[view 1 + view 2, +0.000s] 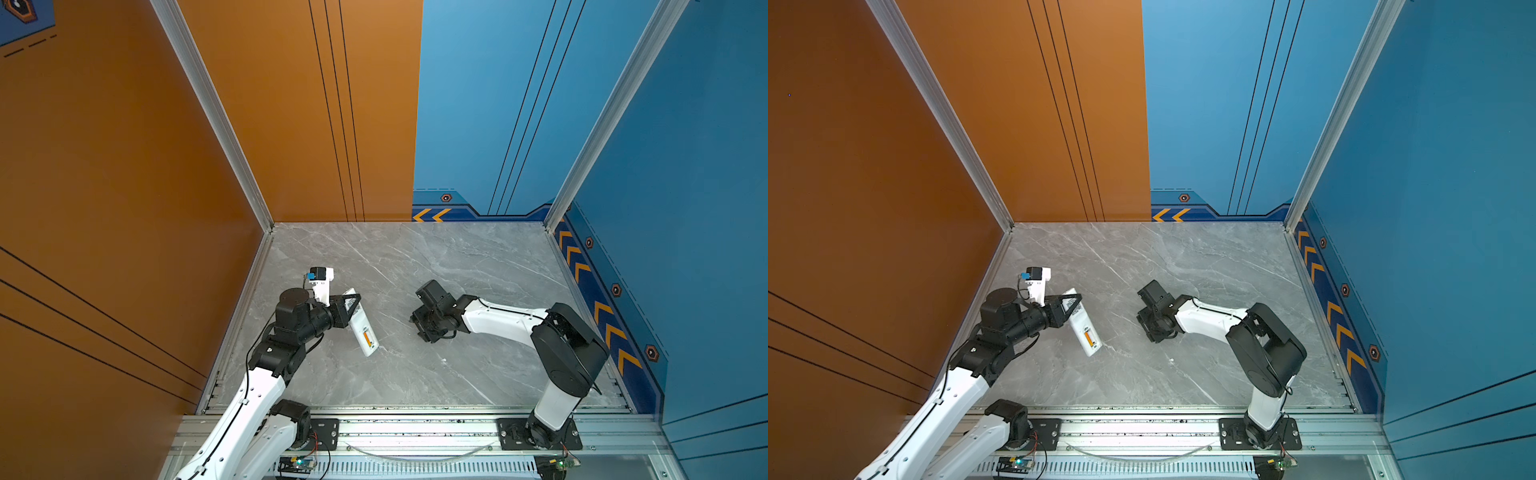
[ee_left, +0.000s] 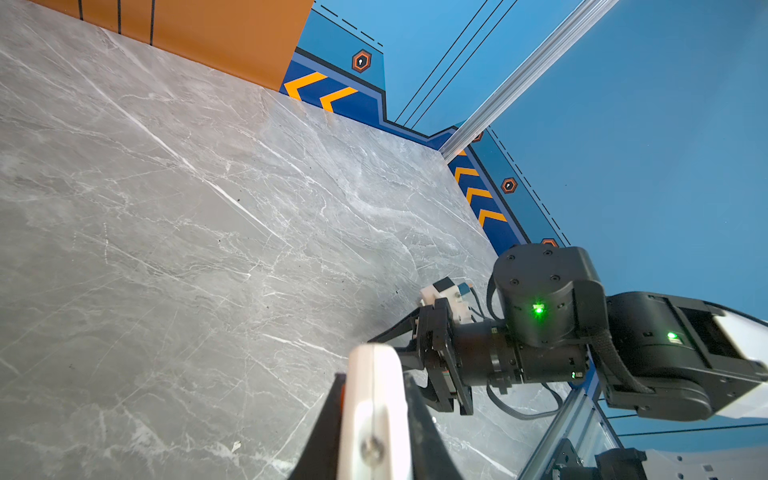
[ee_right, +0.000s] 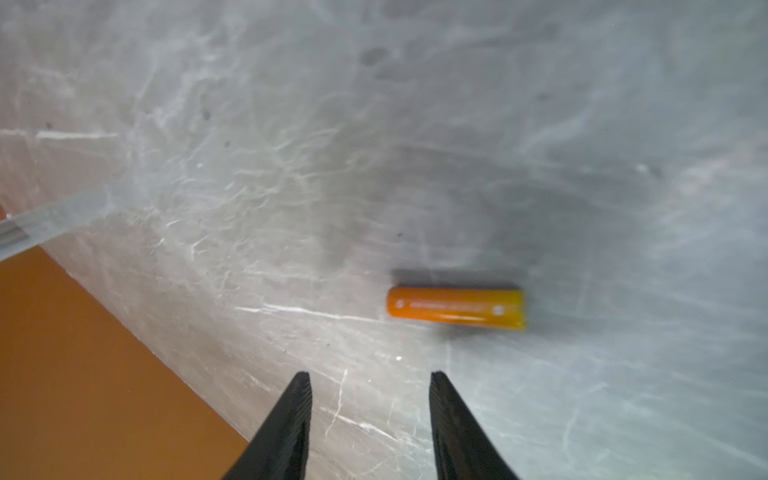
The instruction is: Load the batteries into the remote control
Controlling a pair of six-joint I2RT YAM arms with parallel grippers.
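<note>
Left gripper [image 1: 351, 305] is clamping the white remote control [image 1: 362, 328] at nine o'clock on the table [image 1: 457, 266], while right gripper [image 3: 370, 384] is hovering, jaws apart and empty, near a loose orange battery [image 3: 456, 308].

Grey marble tabletop [image 1: 436, 374] bounded by orange wall [image 1: 104, 166] and blue wall [image 1: 685, 166].

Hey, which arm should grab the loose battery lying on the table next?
Right. The right gripper is open and empty just short of the loose battery on the table. The left gripper is shut on the remote control.
</note>
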